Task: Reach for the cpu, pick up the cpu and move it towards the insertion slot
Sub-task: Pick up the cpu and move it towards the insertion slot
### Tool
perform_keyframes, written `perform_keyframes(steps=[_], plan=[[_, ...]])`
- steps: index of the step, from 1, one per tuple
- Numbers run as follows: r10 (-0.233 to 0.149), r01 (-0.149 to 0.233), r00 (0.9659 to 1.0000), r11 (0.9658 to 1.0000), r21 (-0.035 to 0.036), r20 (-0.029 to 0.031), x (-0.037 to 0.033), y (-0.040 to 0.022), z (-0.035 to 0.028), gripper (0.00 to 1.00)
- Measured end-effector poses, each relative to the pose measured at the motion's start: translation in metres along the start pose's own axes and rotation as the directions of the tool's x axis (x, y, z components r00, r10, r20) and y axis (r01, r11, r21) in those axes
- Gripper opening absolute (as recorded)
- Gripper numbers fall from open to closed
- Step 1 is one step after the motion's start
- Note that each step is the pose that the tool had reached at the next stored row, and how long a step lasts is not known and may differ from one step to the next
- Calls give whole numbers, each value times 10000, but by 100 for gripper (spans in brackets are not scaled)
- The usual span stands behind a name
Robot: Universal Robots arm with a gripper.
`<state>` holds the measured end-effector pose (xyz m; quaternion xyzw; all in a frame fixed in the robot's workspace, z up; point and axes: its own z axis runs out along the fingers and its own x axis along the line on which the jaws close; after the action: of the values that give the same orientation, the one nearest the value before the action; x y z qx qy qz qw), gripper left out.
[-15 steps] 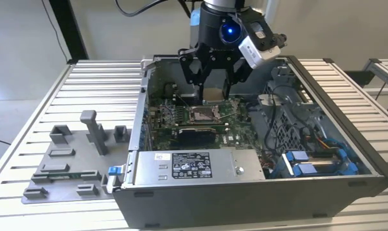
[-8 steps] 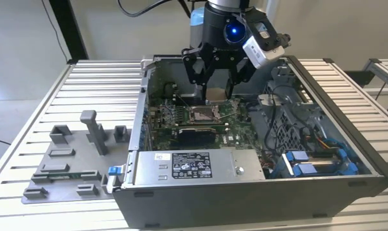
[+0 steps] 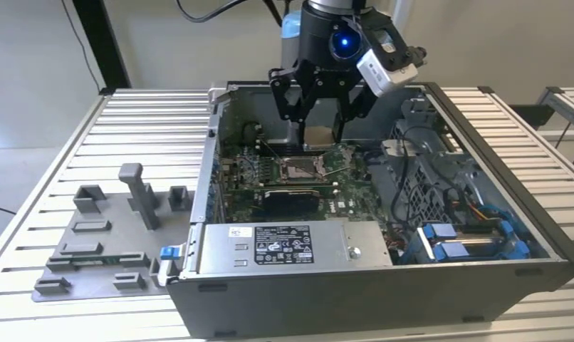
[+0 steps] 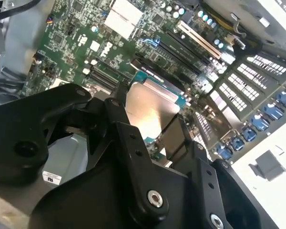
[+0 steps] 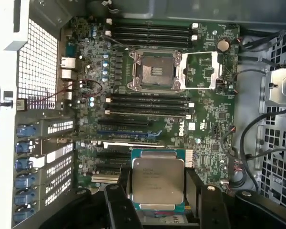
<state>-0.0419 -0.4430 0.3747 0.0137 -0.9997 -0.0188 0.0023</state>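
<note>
Two fingers (image 5: pixel 194 191) of gripper (image 5: pixel 158 188) pinching cpu (image 5: pixel 157 180) flat, above motherboard (image 5: pixel 214 124), apart from insertion slot (image 5: pixel 156 71), inside open computer case (image 3: pixel 515 214).

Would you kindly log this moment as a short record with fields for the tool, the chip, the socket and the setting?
tool: tool shut on the cpu, above the motherboard
cpu: cpu held flat between the fingers, metal face showing, off the board
socket: insertion slot open and empty, frame raised; cpu not yet over it
setting: open computer case on a slatted table
</note>
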Motion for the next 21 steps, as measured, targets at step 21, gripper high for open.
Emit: perform_keyframes(steps=[21], plan=[[122, -122, 9999, 9999, 11, 4, -16, 444, 23, 0]])
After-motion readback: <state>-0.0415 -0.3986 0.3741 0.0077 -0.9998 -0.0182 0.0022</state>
